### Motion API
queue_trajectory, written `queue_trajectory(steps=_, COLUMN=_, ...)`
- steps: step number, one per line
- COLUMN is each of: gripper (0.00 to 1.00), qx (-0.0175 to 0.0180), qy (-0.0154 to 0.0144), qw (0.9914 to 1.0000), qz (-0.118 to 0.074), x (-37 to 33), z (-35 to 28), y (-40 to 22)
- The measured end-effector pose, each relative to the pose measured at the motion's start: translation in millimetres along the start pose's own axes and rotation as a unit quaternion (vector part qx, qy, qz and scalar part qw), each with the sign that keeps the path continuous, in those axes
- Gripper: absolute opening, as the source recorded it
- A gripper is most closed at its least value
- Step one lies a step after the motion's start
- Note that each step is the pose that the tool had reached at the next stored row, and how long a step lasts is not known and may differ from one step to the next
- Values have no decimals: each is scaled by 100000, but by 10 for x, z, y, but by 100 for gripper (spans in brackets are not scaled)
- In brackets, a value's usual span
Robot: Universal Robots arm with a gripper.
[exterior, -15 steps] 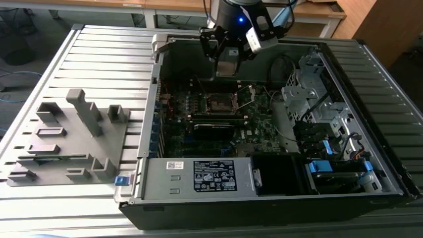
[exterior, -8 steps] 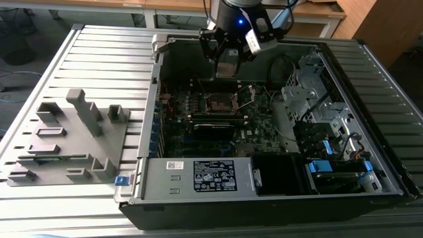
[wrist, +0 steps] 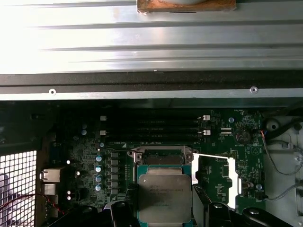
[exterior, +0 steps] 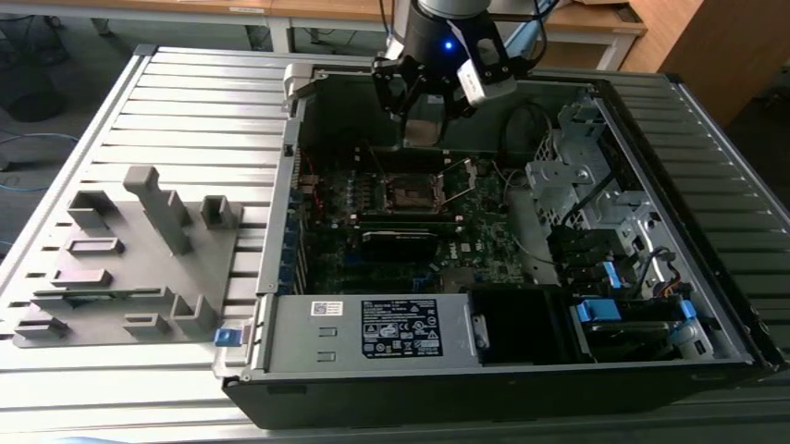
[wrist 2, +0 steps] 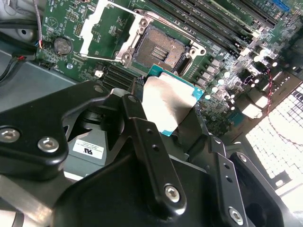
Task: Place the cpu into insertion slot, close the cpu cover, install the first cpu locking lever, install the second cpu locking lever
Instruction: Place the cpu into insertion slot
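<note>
Fingers (wrist 2: pixel 140 137) clenched on the chip (wrist 2: pixel 168 106), one along each side edge. Gripper (exterior: pixel 424 118) hangs above the socket (exterior: pixel 410 192), inside the open computer case (exterior: pixel 284 324). Chip is in the air with its grey metal face up, not seated. In the first wrist view it overlaps the socket's near edge, and it seems just short of centre over the socket. Socket centre is bare and dark. Cover plate (wrist: pixel 232 176) is swung open, standing up beside the socket. Memory slots (wrist: pixel 151 127) run along the socket's far side.
</note>
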State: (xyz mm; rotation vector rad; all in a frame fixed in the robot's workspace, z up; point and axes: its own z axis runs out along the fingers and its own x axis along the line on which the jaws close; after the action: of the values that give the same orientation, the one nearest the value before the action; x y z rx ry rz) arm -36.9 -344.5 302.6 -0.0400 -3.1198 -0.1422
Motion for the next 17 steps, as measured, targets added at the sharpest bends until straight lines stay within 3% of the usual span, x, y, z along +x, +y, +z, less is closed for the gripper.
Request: queue_trajectory(steps=17, gripper=54, qx=-29, qy=-15, qw=100000, qz=-1, x=-1, z=49, y=-4)
